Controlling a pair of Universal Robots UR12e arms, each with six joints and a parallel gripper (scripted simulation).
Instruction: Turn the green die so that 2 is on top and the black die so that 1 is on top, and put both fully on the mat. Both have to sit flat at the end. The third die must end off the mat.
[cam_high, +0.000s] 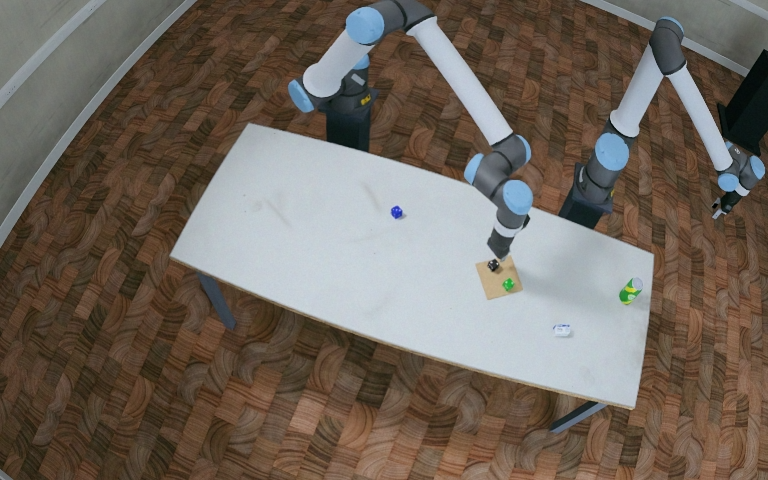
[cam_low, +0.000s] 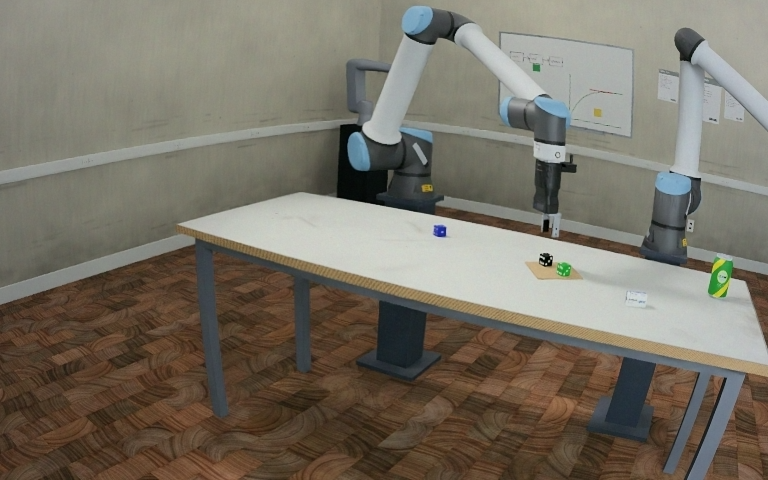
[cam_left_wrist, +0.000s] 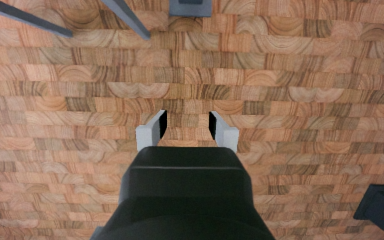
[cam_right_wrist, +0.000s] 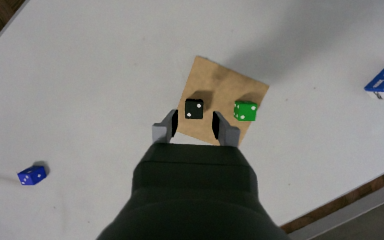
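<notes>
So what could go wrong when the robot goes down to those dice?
The right pincer is open above the mat. The black die sits near the mat's edge, so it might get nudged off. The green die is close by, so a finger could bump it.
</notes>
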